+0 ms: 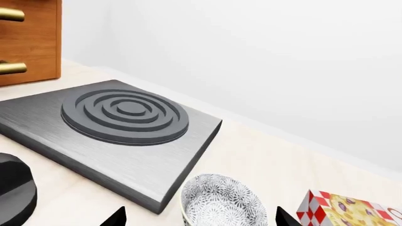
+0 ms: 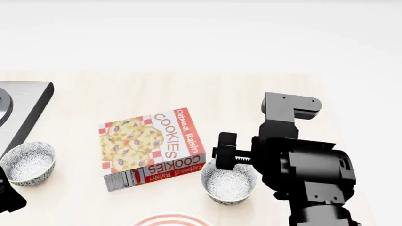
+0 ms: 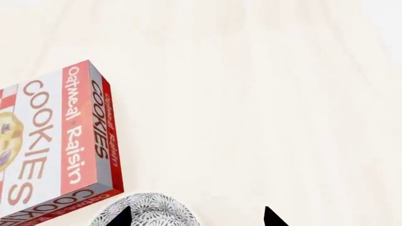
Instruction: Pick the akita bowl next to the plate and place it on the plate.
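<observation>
Near the front edge stands the akita bowl point(image 2: 229, 181), grey-and-white speckled, just right of the red-ringed plate point(image 2: 169, 219), of which only the rim shows. My right gripper point(image 2: 227, 157) hovers over the bowl's far rim. In the right wrist view that gripper point(image 3: 196, 217) is open, and the bowl point(image 3: 148, 209) lies under one fingertip and reaches partly into the gap. A look-alike bowl point(image 2: 26, 162) sits at the far left. My left gripper point(image 1: 201, 219) is open, and this second bowl point(image 1: 223, 200) lies between its fingertips.
An Oatmeal Raisin cookie box point(image 2: 150, 148) lies flat between the two bowls. A grey burner slab point(image 1: 119, 117) sits behind the left bowl, with a wooden drawer front point(image 1: 28, 40) beyond it. A dark round object point(image 1: 12, 188) is beside the slab. A white wall backs the counter.
</observation>
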